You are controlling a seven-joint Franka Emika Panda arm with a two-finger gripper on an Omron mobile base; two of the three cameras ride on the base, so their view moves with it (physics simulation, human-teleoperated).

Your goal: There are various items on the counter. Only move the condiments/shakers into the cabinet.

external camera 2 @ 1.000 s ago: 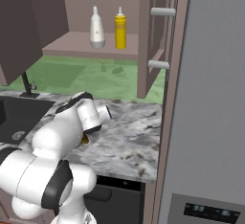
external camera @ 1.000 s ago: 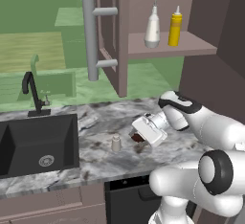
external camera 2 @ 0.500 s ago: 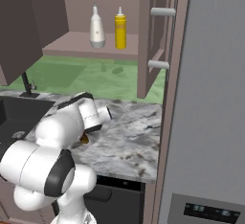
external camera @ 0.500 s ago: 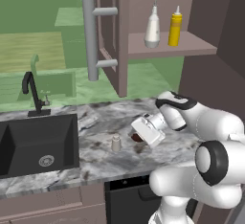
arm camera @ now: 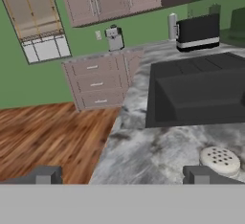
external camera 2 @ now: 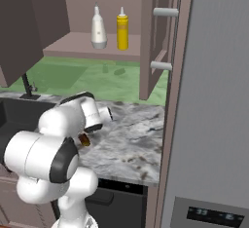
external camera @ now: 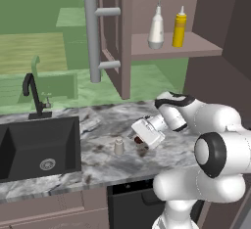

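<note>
brown lump (external camera: 142, 150) mostly hidden under the hand (external camera: 147, 133), shaker (arm camera: 219, 161) partly behind a fingertip (arm camera: 203, 175)

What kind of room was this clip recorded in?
A simulated kitchen: a marbled counter with a black sink and tap, and an open wall cabinet holding two bottles.

black faucet (external camera: 33, 96) behind sink | steel fridge (external camera 2: 214, 124) right | wood floor (arm camera: 52, 137)

Grey-white shaker (arm camera: 219, 161), perforated top, on marbled counter (arm camera: 143, 156) just above the right fingertip (arm camera: 201, 174); jaws spread wide. Black sink (arm camera: 196, 96) beyond; wood floor (arm camera: 48, 137), drawers (arm camera: 98, 83) left.
</note>
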